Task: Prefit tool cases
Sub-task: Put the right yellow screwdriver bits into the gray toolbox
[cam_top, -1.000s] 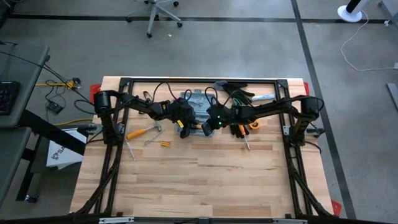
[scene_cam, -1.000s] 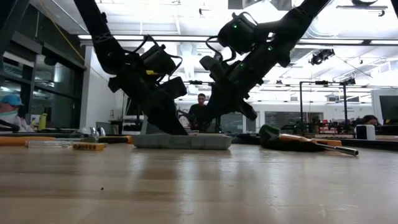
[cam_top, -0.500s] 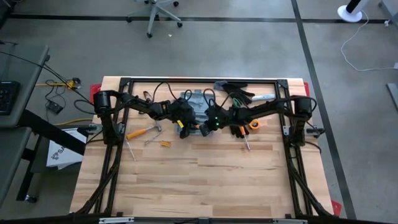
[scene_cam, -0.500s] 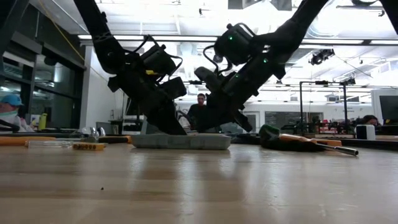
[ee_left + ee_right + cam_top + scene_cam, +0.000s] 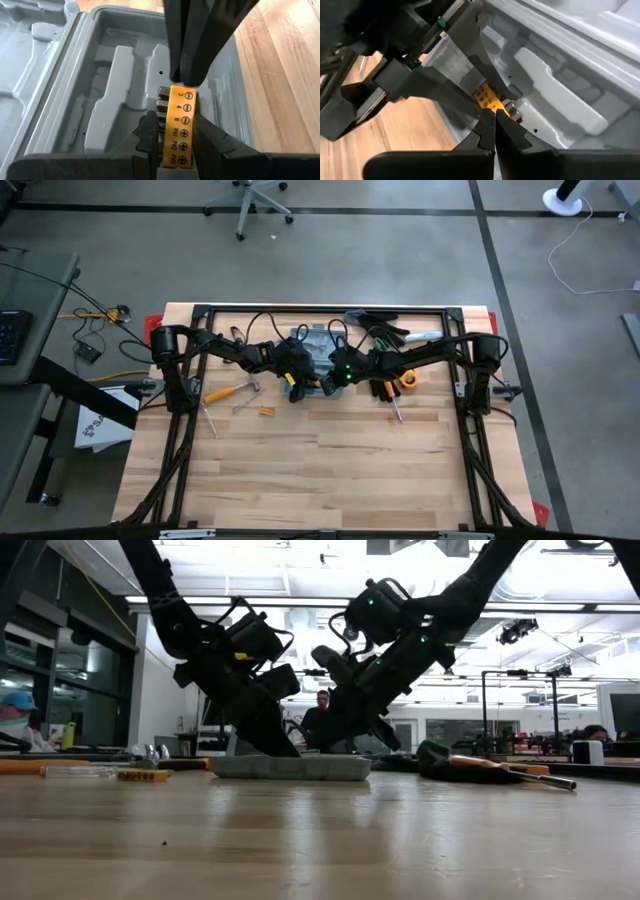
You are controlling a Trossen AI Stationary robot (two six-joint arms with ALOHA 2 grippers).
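Grey-blue moulded plastic, smooth with ribbed recesses, forms the tool case point(image 5: 100, 100), lying open at upper centre of the pale wooden desk point(image 5: 330, 470) in the high view. In one of its compartments sits a yellow bit holder point(image 5: 179, 127), printed with screw symbols and holding a row of dark metal bits. The left tool point(image 5: 175, 135) pinches this holder. The right tool point(image 5: 492, 117), fingers pressed together, touches the holder's end. The arms hide much of the case from above.
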